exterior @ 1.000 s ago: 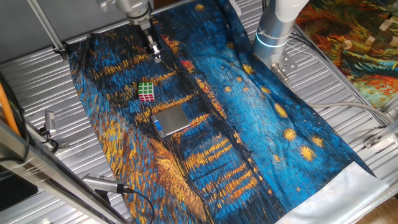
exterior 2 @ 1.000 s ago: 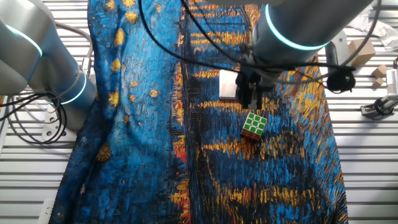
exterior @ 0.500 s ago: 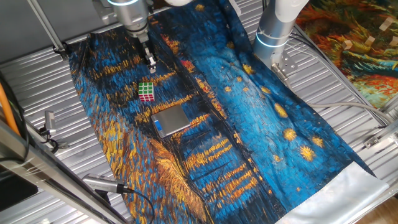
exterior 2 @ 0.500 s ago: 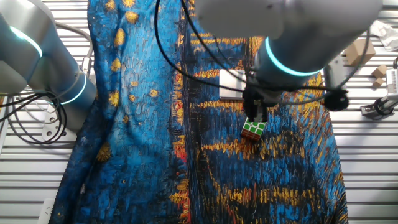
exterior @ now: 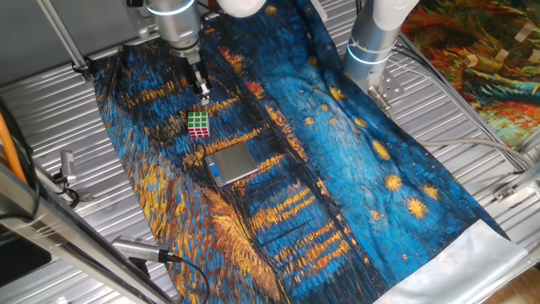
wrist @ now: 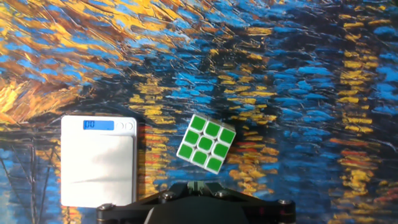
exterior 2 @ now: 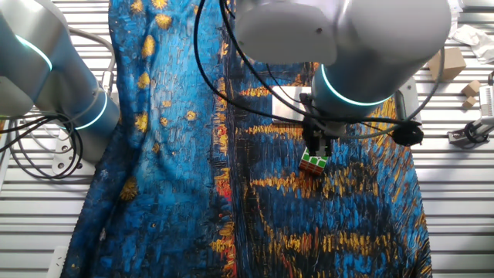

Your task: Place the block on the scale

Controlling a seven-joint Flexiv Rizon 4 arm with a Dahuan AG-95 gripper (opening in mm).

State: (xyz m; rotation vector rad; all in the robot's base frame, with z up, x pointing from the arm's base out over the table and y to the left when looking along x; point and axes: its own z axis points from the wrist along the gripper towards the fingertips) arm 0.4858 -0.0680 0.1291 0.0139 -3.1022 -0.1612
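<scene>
The block (exterior: 198,124) is a small cube with a green top. It sits on the painted cloth just beyond the scale (exterior: 233,163), a thin silver-grey plate with a blue display strip. My gripper (exterior: 202,93) hangs just above and behind the block without touching it, and its fingers are closed and empty. In the other fixed view the gripper (exterior 2: 318,144) is right over the block (exterior 2: 314,163), and the arm hides part of the scale. In the hand view the block (wrist: 206,143) lies tilted to the right of the scale (wrist: 98,165).
A blue and orange painted cloth (exterior: 337,160) covers the ribbed metal table (exterior: 51,110). A second robot arm's base (exterior: 371,42) stands at the far edge. Cables and small boxes (exterior 2: 451,66) lie beside the cloth.
My gripper has moved down and toward the block, from beyond it to just above it. The block and the scale have not moved.
</scene>
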